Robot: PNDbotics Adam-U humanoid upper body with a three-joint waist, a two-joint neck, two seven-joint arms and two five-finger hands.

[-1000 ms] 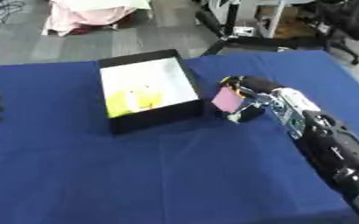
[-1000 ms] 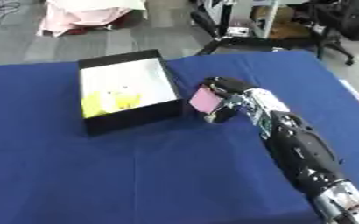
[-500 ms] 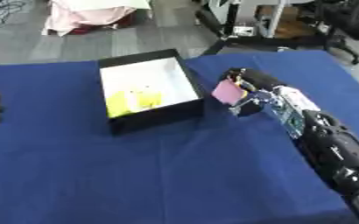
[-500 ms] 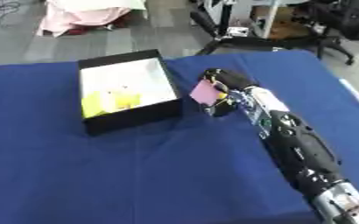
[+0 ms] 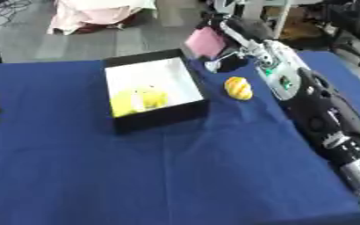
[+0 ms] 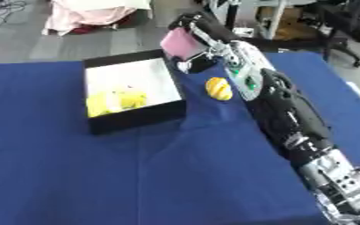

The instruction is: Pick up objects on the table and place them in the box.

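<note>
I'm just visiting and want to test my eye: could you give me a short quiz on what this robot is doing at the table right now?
1. True or false: the right hand holds a pink object.
2. Which lies on the blue cloth right of the black box?
A. a green cup
B. a yellow-orange object
C. a red ball
3. Fill in: the things already in the box are ____ in colour.

Key
1. True; the pink object is lifted above the box's far right corner.
2. B, the yellow-orange object.
3. Yellow, the yellow things.
</note>
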